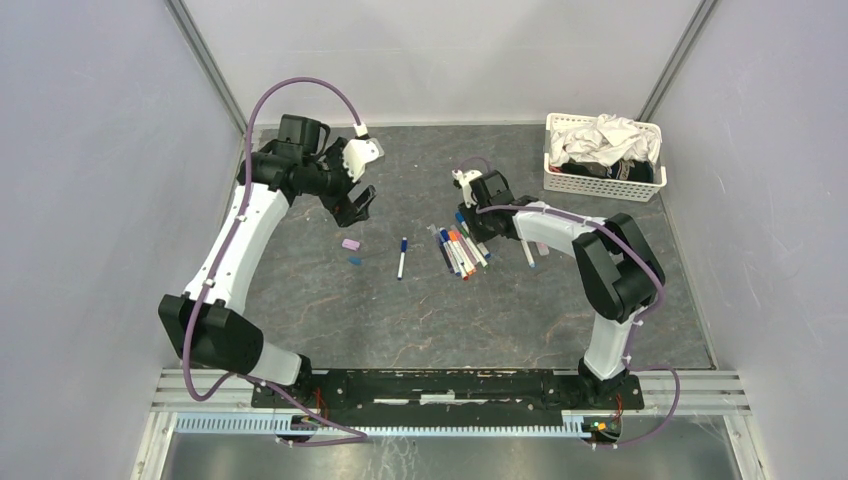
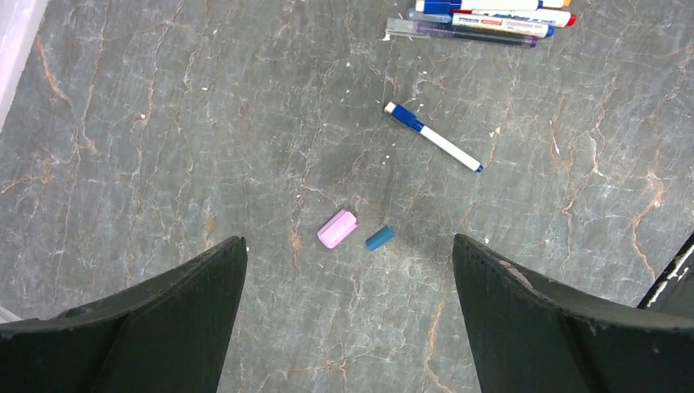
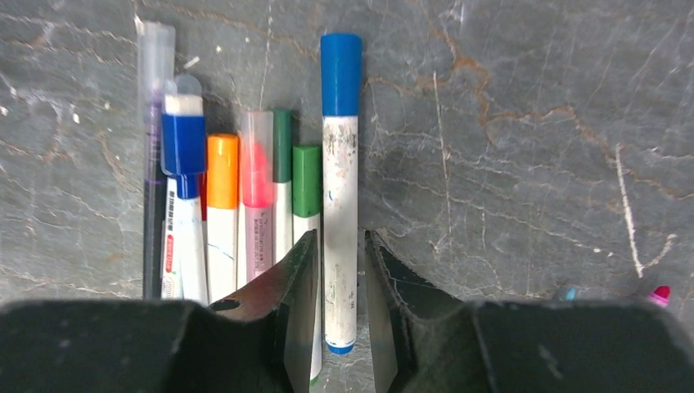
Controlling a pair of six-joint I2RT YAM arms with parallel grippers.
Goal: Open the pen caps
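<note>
Right gripper [image 3: 340, 239]: jaws narrow astride blue-capped pen [image 3: 340, 164], grip unclear; may snag green-capped pen [image 3: 306, 176] just beside. Left gripper [image 2: 348, 241]: spread, empty.

Barrel ends of the row of white-barrelled marker pens [image 3: 221, 237] hidden behind the black right end effector [image 3: 340, 237], a blue pen tip [image 3: 567, 292] and a pink pen tip [image 3: 659, 292] barely peeking over it, whether its fingers [image 3: 299, 278] touch the blue-capped white pen [image 3: 340, 188] too close to tell, the bunched pens' far part [image 2: 491, 16] cut off by the left wrist view's top edge
</note>
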